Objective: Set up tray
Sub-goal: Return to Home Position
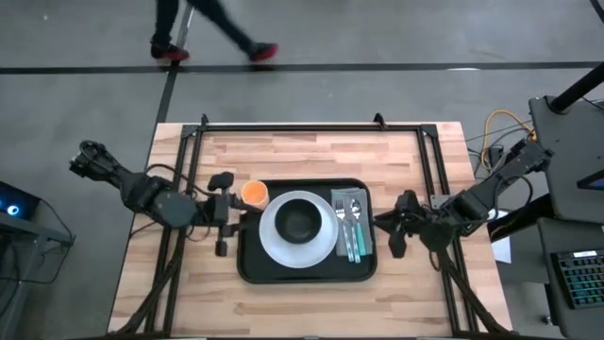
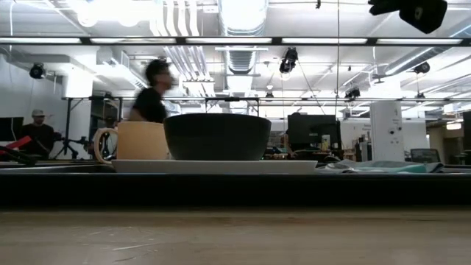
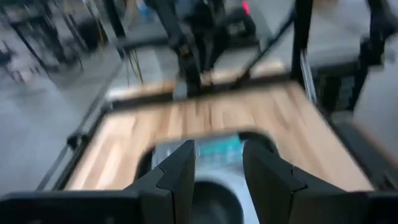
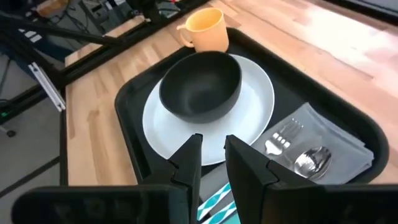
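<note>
The black tray [image 1: 247,266] lies mid-table. On it a white plate [image 1: 274,247] carries a dark bowl [image 1: 299,223]. A yellow cup [image 1: 254,194] stands in the tray's far left corner. A grey napkin [image 4: 339,140] at the tray's right end bears a fork [image 4: 280,137] and a spoon [image 4: 311,158] with teal handles. My left gripper [image 1: 234,213] hovers at the tray's left edge, open, aimed across the tray [image 3: 219,149]. My right gripper [image 1: 385,225] hovers at the tray's right edge, narrowly open, tilted down toward the plate [image 4: 212,142]. Neither holds anything.
Black frame rails [image 1: 311,126] run along the table's far edge and down both sides. A person [image 1: 212,28] walks past beyond the far edge. Bare wood [image 1: 302,307] lies between the tray and the near edge. A keyboard [image 1: 578,274] sits off the table's right.
</note>
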`<state>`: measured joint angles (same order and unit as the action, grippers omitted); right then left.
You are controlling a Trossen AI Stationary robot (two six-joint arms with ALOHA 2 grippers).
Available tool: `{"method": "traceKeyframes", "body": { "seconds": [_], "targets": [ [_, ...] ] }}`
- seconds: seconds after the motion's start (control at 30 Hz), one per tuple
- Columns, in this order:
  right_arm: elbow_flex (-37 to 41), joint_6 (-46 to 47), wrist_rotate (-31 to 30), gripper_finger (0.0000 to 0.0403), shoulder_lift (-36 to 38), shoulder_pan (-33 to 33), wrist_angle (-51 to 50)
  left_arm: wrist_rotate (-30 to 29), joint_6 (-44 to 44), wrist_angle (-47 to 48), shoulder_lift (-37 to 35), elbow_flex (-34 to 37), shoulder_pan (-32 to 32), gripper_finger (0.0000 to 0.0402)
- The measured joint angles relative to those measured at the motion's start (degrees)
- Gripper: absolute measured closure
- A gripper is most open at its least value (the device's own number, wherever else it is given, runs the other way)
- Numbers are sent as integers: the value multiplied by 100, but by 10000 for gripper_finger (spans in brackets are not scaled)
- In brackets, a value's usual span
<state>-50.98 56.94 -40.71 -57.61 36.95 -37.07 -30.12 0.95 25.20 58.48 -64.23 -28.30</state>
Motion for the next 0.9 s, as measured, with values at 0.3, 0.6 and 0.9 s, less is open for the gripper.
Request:
{"method": "traceKeyframes", "body": {
  "seconds": [0.3, 0.6, 0.9],
  "targets": [
    [70, -186, -89, 339, 278, 4, 3, 67, 43, -2090, -1166, 2093, 173, 284],
    [67, -1441, -303, 339, 318, 2, -31, 28, 118, -2554, -2179, 3227, 178, 284],
    [65, -1920, -293, 340, 315, 2, 312, 6, 148, -2547, -2727, 3729, 173, 284]
  ]
}}
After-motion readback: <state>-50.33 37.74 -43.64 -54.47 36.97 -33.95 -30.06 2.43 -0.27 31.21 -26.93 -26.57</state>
